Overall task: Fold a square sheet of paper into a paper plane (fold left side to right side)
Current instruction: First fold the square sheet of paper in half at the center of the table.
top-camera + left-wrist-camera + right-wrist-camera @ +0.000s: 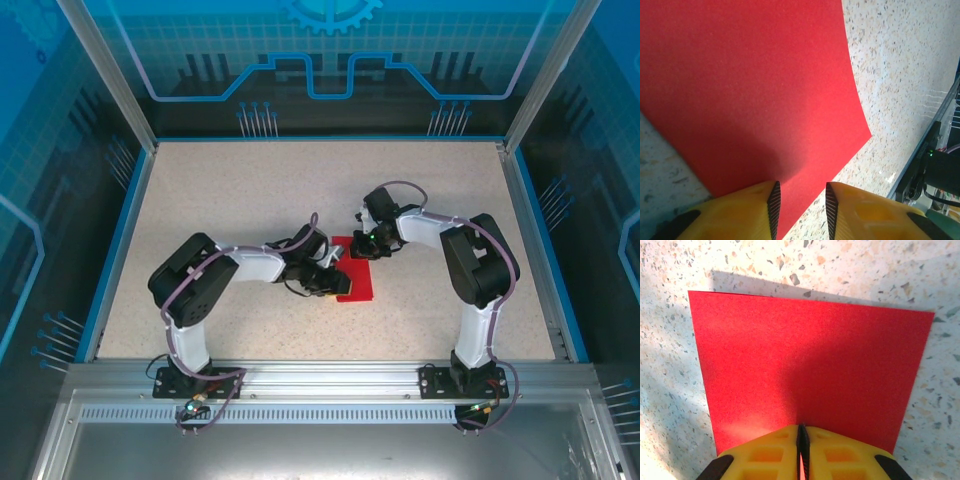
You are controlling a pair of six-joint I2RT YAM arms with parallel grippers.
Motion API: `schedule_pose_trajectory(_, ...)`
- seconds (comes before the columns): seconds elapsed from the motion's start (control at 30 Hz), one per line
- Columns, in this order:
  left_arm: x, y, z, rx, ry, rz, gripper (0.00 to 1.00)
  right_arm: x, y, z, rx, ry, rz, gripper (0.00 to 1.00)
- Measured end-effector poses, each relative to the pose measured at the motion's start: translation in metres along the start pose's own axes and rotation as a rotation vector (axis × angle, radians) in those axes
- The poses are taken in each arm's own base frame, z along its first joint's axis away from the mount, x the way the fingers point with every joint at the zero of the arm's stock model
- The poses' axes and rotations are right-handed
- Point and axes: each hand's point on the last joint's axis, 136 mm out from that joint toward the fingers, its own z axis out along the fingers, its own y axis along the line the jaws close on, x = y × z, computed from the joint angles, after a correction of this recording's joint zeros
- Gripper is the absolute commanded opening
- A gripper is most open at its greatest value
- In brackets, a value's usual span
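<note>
Right jaws clenched on the square sheet of paper, mid near edge; left jaws parted, sheet's edge in the gap, no pinch that I can see; sheet spreads ahead of both on the counter, folded double, corner beyond left jaws curling up; my read: left-to-right fold already made; next, left moves off toward the sheet's near left; bare counter all round.

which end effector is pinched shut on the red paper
The right end effector: its jaws meet on the red paper sheet; the left end effector has jaws apart.
</note>
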Motion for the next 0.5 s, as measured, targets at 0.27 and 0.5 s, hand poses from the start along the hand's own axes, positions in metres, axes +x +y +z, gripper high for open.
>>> schedule_pose_trajectory(0.27,0.021,0.001,-0.003,-0.003,0.021,0.017,0.31,0.0,0.0,0.0,0.008,0.0,-0.003,0.13)
schedule_pose_trajectory(0.5,0.04,0.0,-0.003,-0.019,0.066,0.038,0.31,0.0,0.0,0.0,0.009,0.001,-0.003,0.13)
